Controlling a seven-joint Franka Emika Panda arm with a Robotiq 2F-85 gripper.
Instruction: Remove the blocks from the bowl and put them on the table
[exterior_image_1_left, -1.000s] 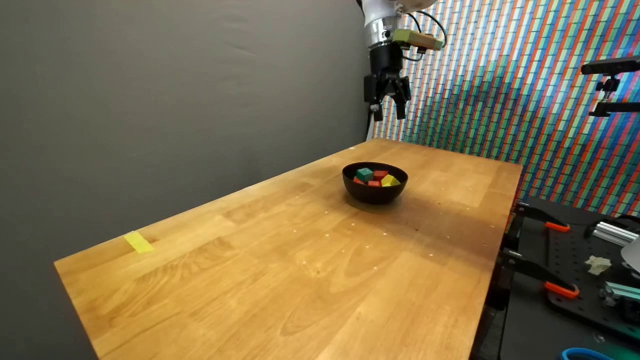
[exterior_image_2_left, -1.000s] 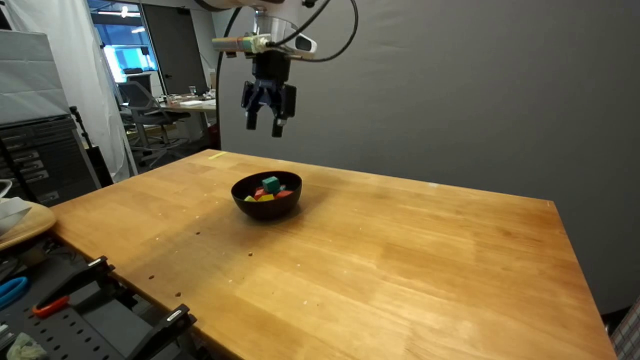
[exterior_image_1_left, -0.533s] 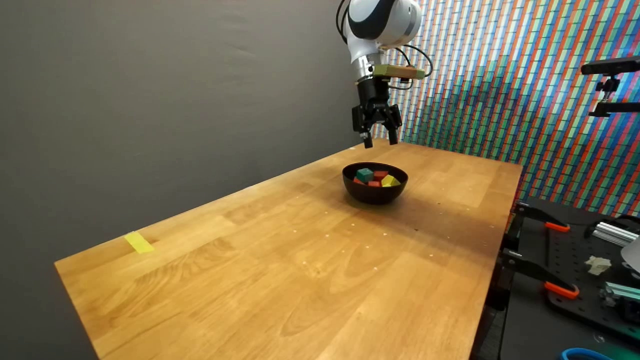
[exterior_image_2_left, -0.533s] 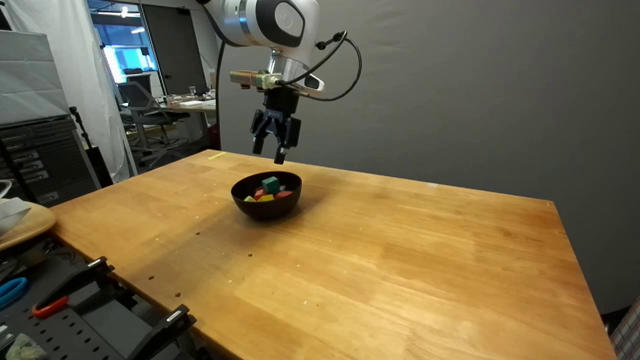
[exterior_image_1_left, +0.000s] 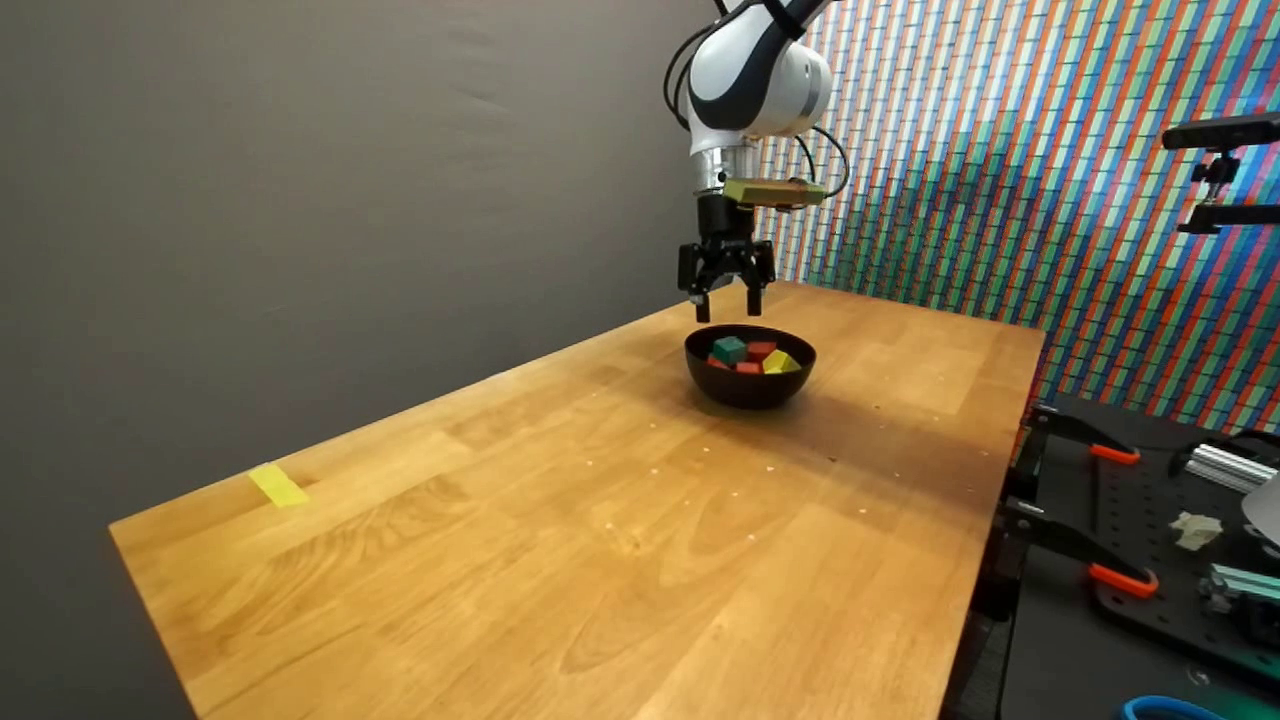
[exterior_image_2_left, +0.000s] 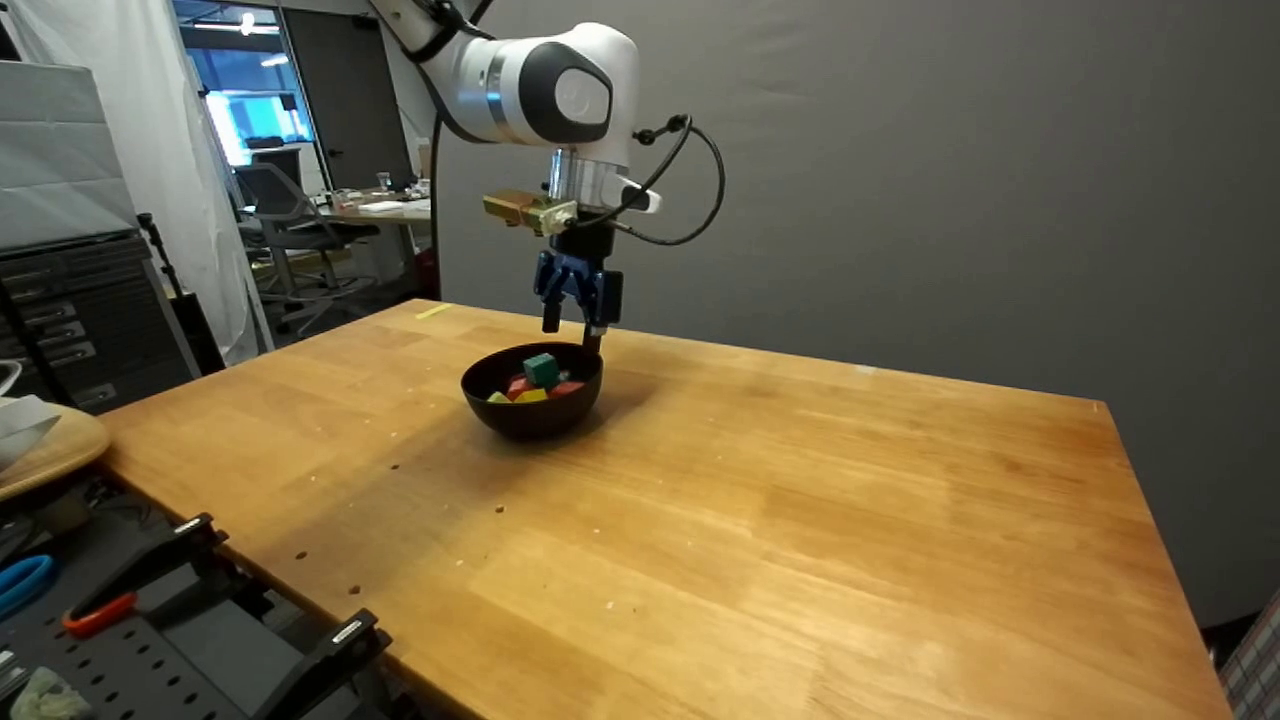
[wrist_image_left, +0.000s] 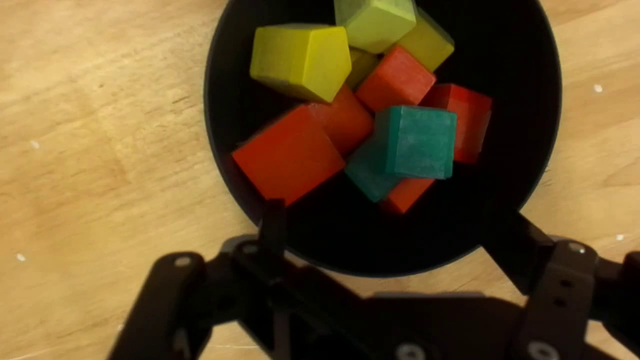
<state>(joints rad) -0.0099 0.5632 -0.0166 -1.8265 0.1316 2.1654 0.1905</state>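
Claw (exterior_image_1_left: 729, 314) pointing down, jaws spread wide and unladen, near the rim of the black bowl (exterior_image_2_left: 535, 422). In the wrist view both fingers (wrist_image_left: 517, 255) overlap that rim; whether either touches it, cannot tell. Bowl upright on the wood-grain desk (exterior_image_1_left: 480, 600), the blocks (exterior_image_2_left: 542, 370) piled inside: a green block (wrist_image_left: 422, 142) uppermost, a second green one (wrist_image_left: 369, 170) partly under it, red blocks (wrist_image_left: 288, 152) around these, yellow blocks (wrist_image_left: 300, 60) grouped toward the side away from the claw. At the desk edge, in an exterior view, a black clamp (exterior_image_2_left: 318, 668) bears a pale mark (exterior_image_2_left: 348, 631), any writing on it too small to read.
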